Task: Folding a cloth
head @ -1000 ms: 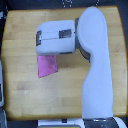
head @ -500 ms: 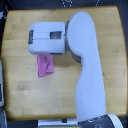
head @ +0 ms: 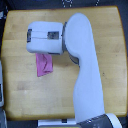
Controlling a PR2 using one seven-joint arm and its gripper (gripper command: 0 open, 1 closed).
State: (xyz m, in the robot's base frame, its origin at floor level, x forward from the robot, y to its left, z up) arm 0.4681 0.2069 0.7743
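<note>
Since half a second earlier, the arm's boxy white head had slid a little toward the exterior view's left and further up the table, and the cloth (head: 44, 65), which a full second back lay as a broader flat patch, had narrowed into a bunched, upright strip showing below that head. Nearest the bottom of the view, the white arm (head: 87, 85) rose from its base and swept up the exterior view's right half, bending across to the wrist housing (head: 46, 38) over the upper left of the wooden table (head: 20, 95). Just under that housing, the pink-magenta fabric hung or lay with a crease running down it, its upper edge hidden beneath the housing. The gripper itself was covered from this angle, so I could not tell how wide its jaws stood or whether they had hold of the fabric, though the gathered shape suggested an edge was being carried over. Judged from that, the fold was under way but not laid. To do it well, the carried edge ought to travel low and straight across to its opposite edge, without dragging the lower layer, and be let go only once the borders matched. Beyond, the far tabletop carried nothing I could make out.
</note>
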